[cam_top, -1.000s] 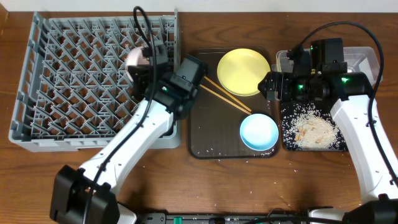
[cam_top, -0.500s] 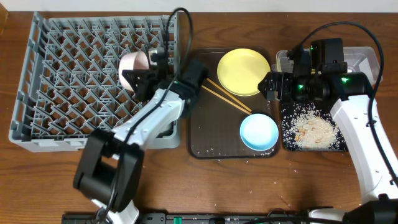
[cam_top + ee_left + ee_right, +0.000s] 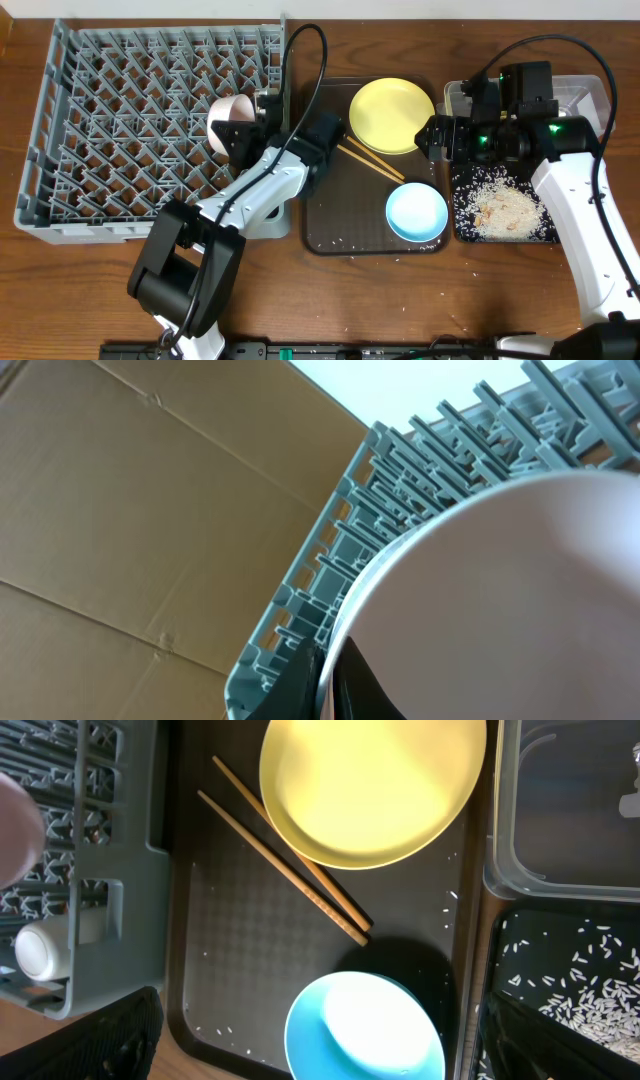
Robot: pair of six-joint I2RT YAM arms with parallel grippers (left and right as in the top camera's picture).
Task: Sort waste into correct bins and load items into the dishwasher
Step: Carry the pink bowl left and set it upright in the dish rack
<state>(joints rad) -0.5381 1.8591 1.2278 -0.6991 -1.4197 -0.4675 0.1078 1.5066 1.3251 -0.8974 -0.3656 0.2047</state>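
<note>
My left gripper (image 3: pixel 247 138) is shut on the rim of the white bowl (image 3: pixel 230 122) and holds it tilted on edge over the right side of the grey dish rack (image 3: pixel 120 120). In the left wrist view the bowl (image 3: pixel 500 600) fills the lower right of the frame, with its rim pinched between the fingers (image 3: pixel 385 695). My right gripper (image 3: pixel 432 137) hangs open and empty above the yellow plate (image 3: pixel 372 785), the chopsticks (image 3: pixel 285 845) and the light blue bowl (image 3: pixel 365 1030). The small white cup (image 3: pixel 42 950) lies in the rack's near right corner. Rice scraps (image 3: pixel 503 210) lie in the black tray (image 3: pixel 460 200). The wrapper and paper are out of view.
The plate, chopsticks and blue bowl lie on a dark brown serving tray (image 3: pixel 345 210) between the rack and the bins. The clear tub (image 3: pixel 585 95) stands behind the black tray, partly under my right arm. Loose rice grains dot the serving tray.
My left gripper has carried the white bowl toward the near right of the rack and turned it more on edge. The right arm has not moved.
</note>
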